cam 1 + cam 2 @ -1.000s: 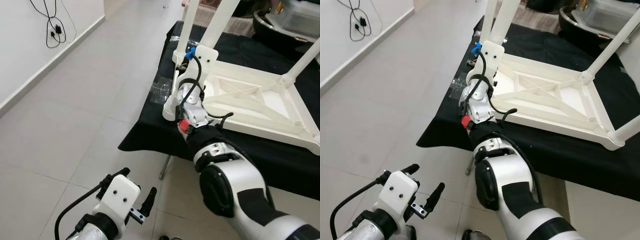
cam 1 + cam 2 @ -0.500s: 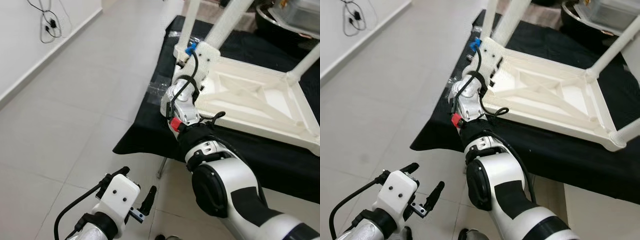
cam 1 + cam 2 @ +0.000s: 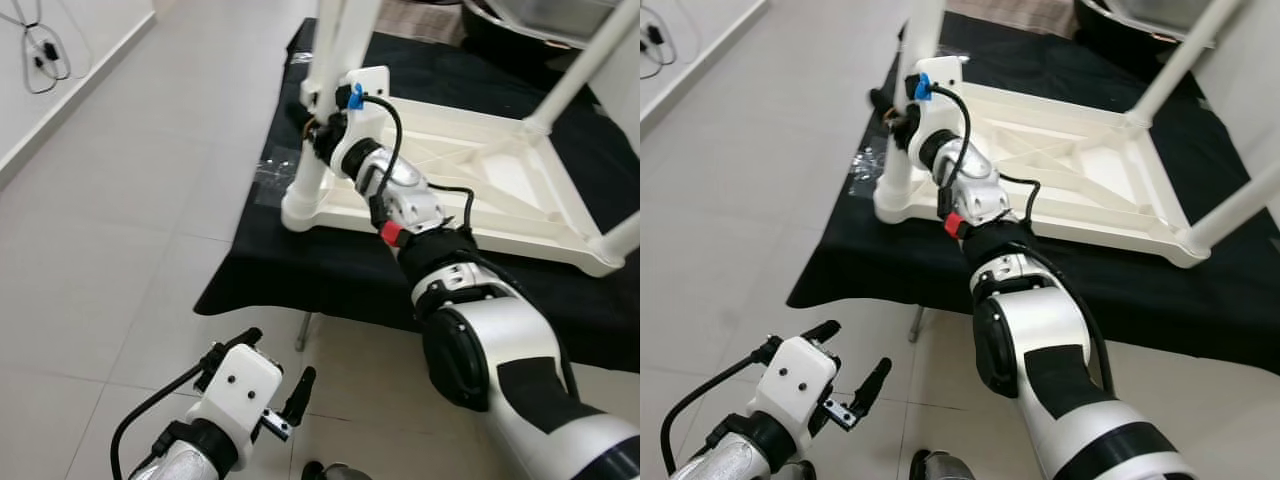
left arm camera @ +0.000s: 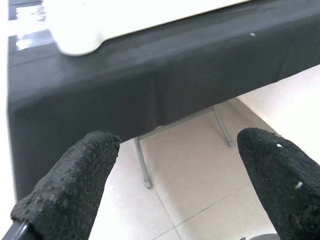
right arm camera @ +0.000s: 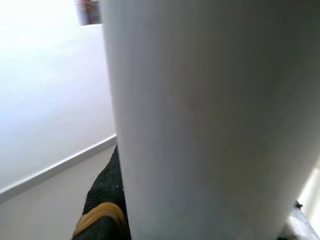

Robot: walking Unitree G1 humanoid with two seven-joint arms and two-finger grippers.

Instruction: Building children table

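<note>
A white children's table (image 3: 480, 170) lies upside down on a black-clothed work table (image 3: 300, 270). One white table leg (image 3: 305, 170) stands upright in its near-left corner socket. My right gripper (image 3: 318, 122) reaches across the frame and is shut on that table leg a little above the socket. In the right wrist view the table leg (image 5: 210, 120) looms very close, beside one black finger (image 5: 102, 220) with an orange band. My left gripper (image 3: 280, 353) hangs low over the tiled floor, in front of the work table, open and holding nothing; its fingertips (image 4: 75, 180) are spread wide apart.
Two more white legs (image 3: 590, 60) rise from the frame's right side. The black cloth drapes over the work table's near edge, with a metal support leg (image 3: 302, 330) below. Wall cables (image 3: 35, 50) hang at far left. Open tiled floor lies to the left.
The camera has shifted right and closer. My right wrist has turned and the gripper now sits on the corner leg. The left arm has moved a little.
</note>
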